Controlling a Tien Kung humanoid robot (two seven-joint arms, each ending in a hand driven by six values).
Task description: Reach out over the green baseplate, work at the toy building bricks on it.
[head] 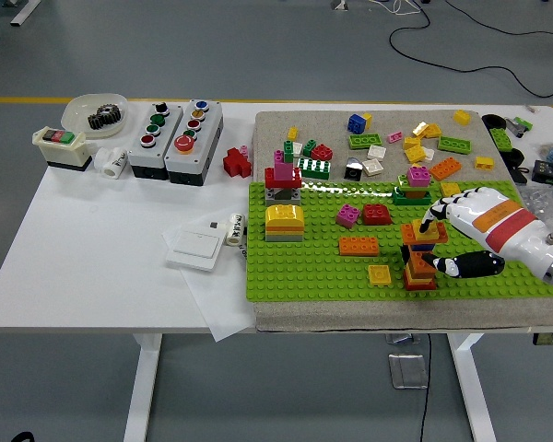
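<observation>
- Progress: looks mid-job, not near the end. Baseplate (295,267) already carries several small builds – a red/pink/grey stack (283,180) at the far-left corner, a yellow-topped block (285,222) nearer, an orange flat brick (358,245), a yellow tile (380,273), red (377,214) and magenta (348,215) bricks mid-plate.
- Tower (420,253): orange/red/blue stack, right of centre on the plate, toward the near edge. This is what's being worked on.
- Right hand (461,239): in from the right, fingers at the tower – index tip on the small yellow brick on top, thumb low against the base. Reads as a touch, not a grasp, though how firm I can't tell.
- Left hand: not visible.
- Still to do, my guess: plenty. Loose bricks (415,147) lie scattered on the grey mat (276,124) beyond the plate, unused.
- Orientation: tower's long axis is vertical, standing about upright, top brick maybe a bit askew – too small to be sure. Plate's long axis runs left-right along the desk (92,249).
- Whether the hand means to press down, add or pull off a brick – can't say from here.
</observation>
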